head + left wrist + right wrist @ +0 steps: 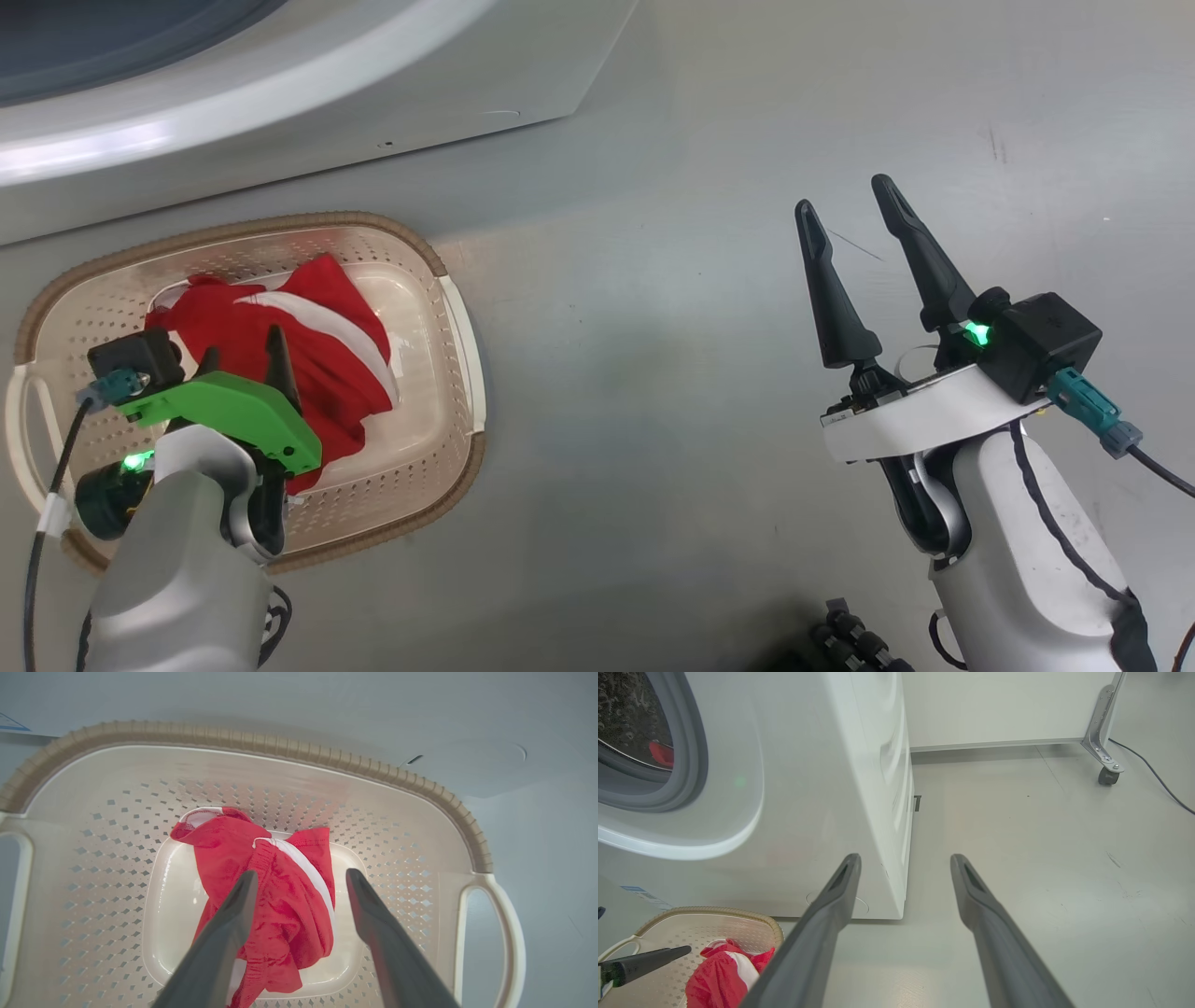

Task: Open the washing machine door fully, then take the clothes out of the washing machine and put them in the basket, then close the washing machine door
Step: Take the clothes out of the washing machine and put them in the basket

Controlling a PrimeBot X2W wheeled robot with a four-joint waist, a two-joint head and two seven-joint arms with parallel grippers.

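**Left gripper [301, 880] spread wide over the clothes [285, 905] in the basket [280, 746]**

Both of its dark fingers point down into the basket, jaws wide apart and holding nothing. The red garment with its white trim lies crumpled on the basket's smooth bottom, below and between the fingers. One finger crosses in front of the fabric, and whether it touches the cloth cannot be told. The basket sits on the grey floor [700, 373], just in front of the washing machine [808, 788], close to its lower front corner. In the right wrist view the machine's opening shows its grey rubber ring [691, 751] and steel drum [626, 714], with a scrap of red [661, 753] inside. The right gripper [843, 196] hangs over bare floor well to the right of the basket, jaws wide and empty. Farther off, by the wall, stand a wheeled metal leg [1104, 742] and a dark cable [1157, 779].
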